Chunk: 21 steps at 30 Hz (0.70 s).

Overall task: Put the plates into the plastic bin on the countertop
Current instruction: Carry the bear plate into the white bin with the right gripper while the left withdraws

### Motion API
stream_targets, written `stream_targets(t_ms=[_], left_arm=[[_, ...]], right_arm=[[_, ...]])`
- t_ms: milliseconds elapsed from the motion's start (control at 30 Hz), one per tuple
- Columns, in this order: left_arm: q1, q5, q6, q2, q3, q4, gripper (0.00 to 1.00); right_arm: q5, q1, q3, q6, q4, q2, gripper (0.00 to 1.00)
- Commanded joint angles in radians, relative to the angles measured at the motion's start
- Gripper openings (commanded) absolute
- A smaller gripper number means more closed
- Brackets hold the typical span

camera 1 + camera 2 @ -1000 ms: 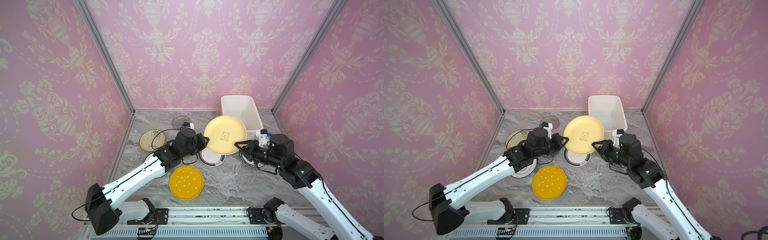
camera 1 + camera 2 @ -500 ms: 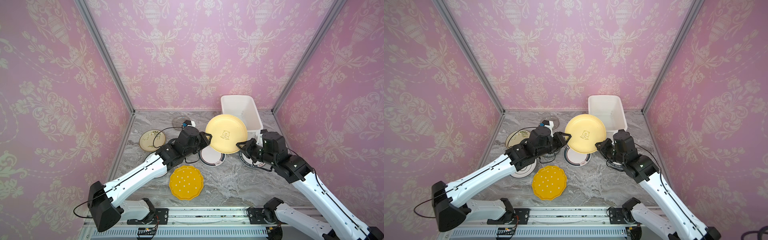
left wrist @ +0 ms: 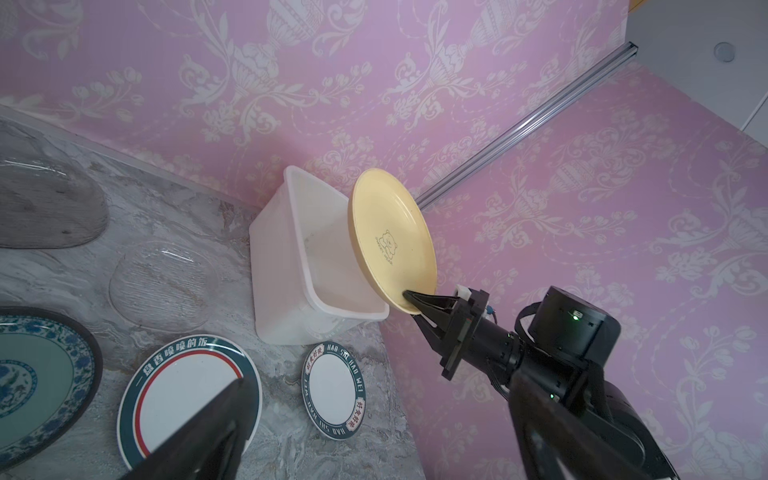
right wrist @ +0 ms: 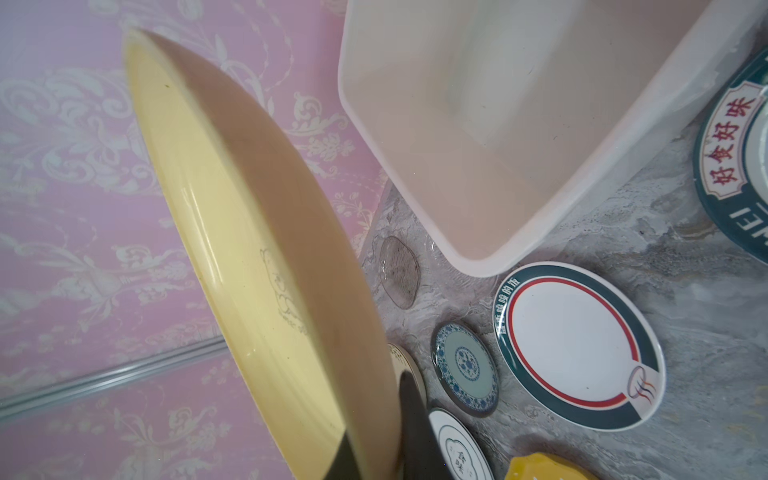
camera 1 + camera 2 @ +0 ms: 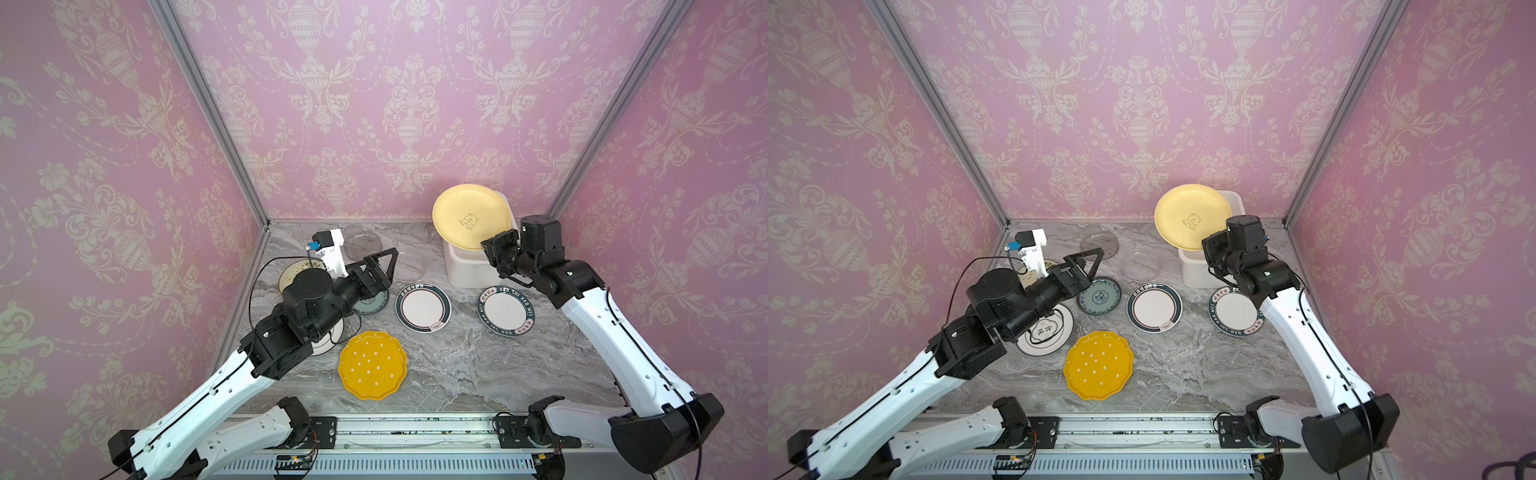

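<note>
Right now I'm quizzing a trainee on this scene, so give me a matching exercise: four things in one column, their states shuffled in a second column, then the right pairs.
Column 1
1. pale yellow bear plate
2. deep yellow dotted plate
3. plastic bin
4. left gripper

Column 2
A. open, holding nothing
B. tilted, pinched at its rim by the right gripper above the bin
C. lying flat near the front of the countertop
D. empty, standing at the back right of the countertop

Pairs: 1-B, 2-C, 3-D, 4-A
</note>
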Motion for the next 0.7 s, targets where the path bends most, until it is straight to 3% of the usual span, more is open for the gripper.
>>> stream_targets(t_ms=[0, 333, 667], left_arm=[[-0.002, -0.061, 0.091, -0.028, -0.056, -0.063, 0.97], [-0.001, -0.107, 0.091, -0.142, -0.178, -0.092, 0.98], [0.002, -0.141, 0.113, -0.183, -0.198, -0.119, 0.98]], right_arm=[[0.065, -0.027, 0.038, 0.195, 0.175, 0.092, 0.0], [0.17, -0.033, 0.248, 0.351, 0.134, 0.392, 0.0], [0.223, -0.047, 0.278, 0.431, 0.04, 0.486, 0.0]])
